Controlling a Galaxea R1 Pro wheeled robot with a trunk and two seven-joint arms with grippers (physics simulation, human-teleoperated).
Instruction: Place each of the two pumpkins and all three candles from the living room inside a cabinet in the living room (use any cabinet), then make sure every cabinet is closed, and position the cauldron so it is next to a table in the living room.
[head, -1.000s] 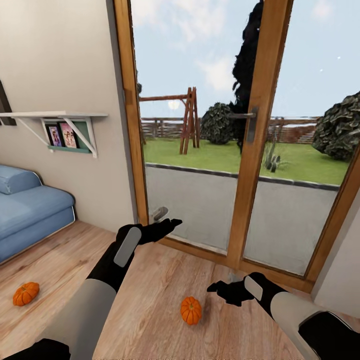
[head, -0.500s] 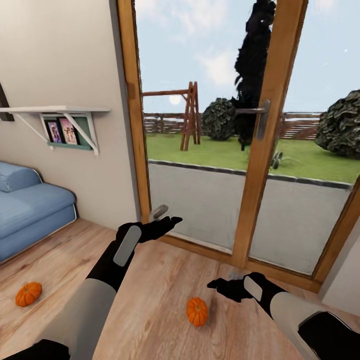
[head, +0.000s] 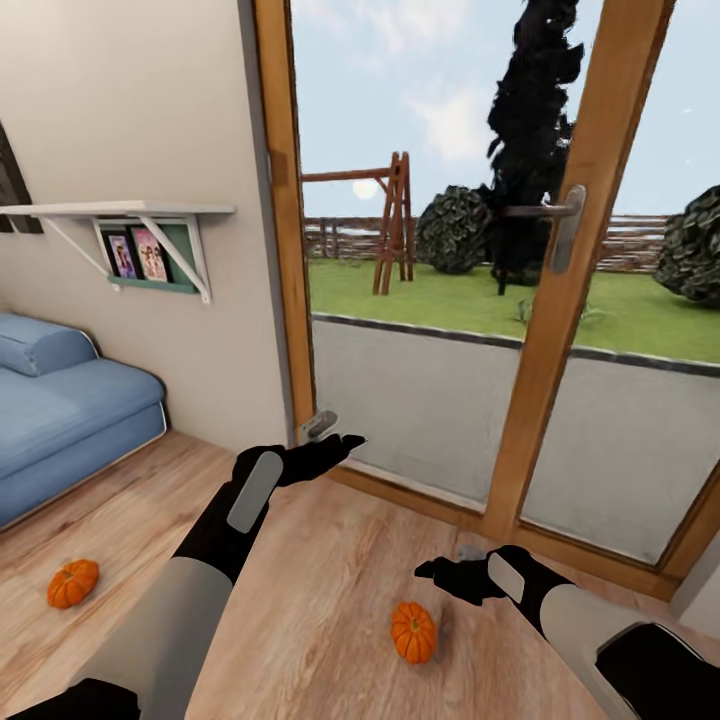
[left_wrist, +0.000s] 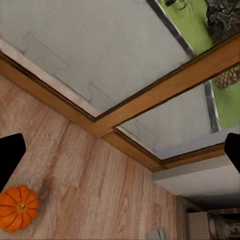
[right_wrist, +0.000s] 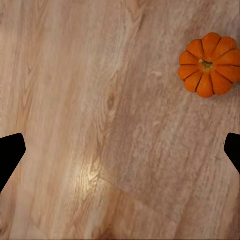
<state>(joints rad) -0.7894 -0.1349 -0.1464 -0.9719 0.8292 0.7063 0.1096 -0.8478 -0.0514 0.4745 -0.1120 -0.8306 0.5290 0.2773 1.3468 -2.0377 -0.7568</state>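
Observation:
Two orange pumpkins lie on the wooden floor. One pumpkin (head: 413, 631) (right_wrist: 212, 64) sits just below and beside my right gripper (head: 432, 577), which hovers over the floor, open and empty, its black fingertips (right_wrist: 10, 152) wide apart. The other pumpkin (head: 73, 583) rests far to the left, near the sofa. My left gripper (head: 338, 446) is held higher, pointing at the glass door, open with nothing between its fingertips (left_wrist: 10, 152); a pumpkin (left_wrist: 17, 207) shows at the edge of its wrist view. A small grey cylinder (head: 318, 425), possibly a candle, lies by the door frame. The cabinet, cauldron and table are out of view.
A wood-framed glass door (head: 560, 330) with a metal handle (head: 565, 228) stands straight ahead, with a garden beyond. A blue sofa (head: 60, 420) is at the left under a white wall shelf (head: 120, 212). Another small grey object (head: 470, 551) lies by the door sill.
The whole view has shifted: the door, sofa and both pumpkins have slid right in the picture, so the camera has moved. Both arms keep the same pose, grippers still open.

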